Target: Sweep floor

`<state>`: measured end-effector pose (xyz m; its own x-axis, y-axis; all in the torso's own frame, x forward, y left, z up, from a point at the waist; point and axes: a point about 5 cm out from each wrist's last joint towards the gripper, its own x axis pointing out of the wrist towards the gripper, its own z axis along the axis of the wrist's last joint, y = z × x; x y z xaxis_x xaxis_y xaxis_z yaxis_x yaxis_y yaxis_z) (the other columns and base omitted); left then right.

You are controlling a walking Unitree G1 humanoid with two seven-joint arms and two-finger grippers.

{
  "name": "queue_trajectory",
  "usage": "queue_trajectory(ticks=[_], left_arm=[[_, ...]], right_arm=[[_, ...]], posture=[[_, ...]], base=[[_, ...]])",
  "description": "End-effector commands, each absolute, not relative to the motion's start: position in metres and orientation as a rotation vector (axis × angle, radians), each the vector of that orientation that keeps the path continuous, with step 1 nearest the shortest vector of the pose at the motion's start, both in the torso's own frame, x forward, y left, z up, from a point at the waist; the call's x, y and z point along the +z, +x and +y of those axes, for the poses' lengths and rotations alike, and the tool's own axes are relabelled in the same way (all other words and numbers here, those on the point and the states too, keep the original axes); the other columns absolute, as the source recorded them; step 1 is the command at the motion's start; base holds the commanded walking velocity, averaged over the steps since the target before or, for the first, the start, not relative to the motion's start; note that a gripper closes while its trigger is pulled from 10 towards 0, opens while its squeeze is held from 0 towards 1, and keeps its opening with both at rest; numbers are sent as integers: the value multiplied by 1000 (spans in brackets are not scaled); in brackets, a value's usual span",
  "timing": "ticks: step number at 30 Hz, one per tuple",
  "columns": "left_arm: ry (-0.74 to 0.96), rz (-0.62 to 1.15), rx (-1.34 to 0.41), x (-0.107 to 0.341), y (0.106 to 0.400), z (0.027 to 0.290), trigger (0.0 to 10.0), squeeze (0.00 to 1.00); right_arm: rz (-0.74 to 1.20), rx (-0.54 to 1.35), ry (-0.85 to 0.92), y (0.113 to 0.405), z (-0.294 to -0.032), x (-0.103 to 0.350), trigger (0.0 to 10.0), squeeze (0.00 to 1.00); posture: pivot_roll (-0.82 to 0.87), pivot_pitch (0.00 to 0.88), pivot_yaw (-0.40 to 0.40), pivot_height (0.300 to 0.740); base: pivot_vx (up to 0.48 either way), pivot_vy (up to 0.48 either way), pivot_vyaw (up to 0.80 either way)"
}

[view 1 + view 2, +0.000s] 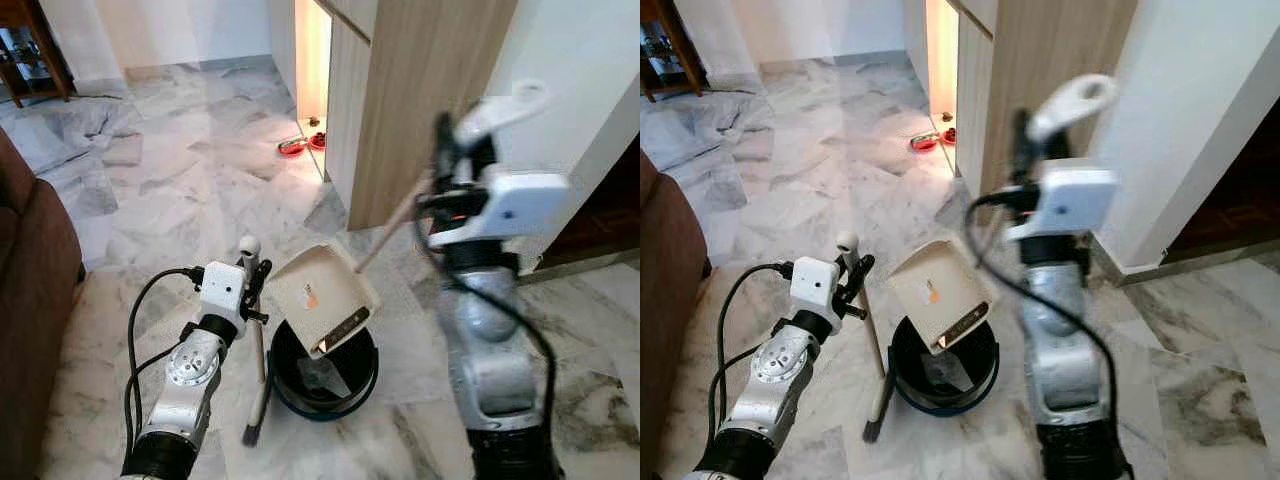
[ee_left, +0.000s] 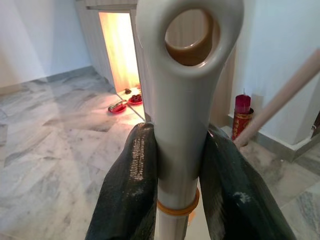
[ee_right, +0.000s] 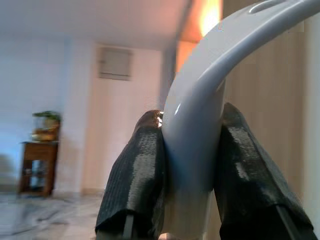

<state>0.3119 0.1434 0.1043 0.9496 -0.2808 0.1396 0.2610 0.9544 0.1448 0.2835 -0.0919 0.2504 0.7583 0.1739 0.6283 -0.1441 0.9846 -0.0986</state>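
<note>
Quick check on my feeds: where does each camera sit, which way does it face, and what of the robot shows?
Eye views: head, facing down; both arms, dustpan tipped over black bin.
Left wrist view: along left gripper clamping broom handle, facing a lit doorway.
Right wrist view: along right gripper clamping dustpan handle.
Shared: red bowls.

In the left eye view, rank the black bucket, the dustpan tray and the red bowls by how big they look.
1. Black bucket, largest, partly hidden by the dustpan.
2. Dustpan tray, nearly as large; tilted over the bucket, so a close call.
3. Red bowls, smallest, though they are farther away.
</note>
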Motion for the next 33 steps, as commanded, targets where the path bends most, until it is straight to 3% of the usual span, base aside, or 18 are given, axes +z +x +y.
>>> queue_trajectory(ticks=[1,18,33], left_arm=[[141,-217,-283,115,313,143,10000,0],[139,-220,-291,115,314,141,10000,0],[137,-224,-292,115,314,140,10000,0]], right_arm=[[-822,213,-60,267,-83,269,10000,0],[-911,306,-162,245,-55,273,10000,0],[-946,309,-216,240,-49,273,10000,0]], posture=[[129,65,-22,740],[126,62,-20,740],[125,61,-24,740]], base=[[0,0,0],[0,0,0],[0,0,0]])
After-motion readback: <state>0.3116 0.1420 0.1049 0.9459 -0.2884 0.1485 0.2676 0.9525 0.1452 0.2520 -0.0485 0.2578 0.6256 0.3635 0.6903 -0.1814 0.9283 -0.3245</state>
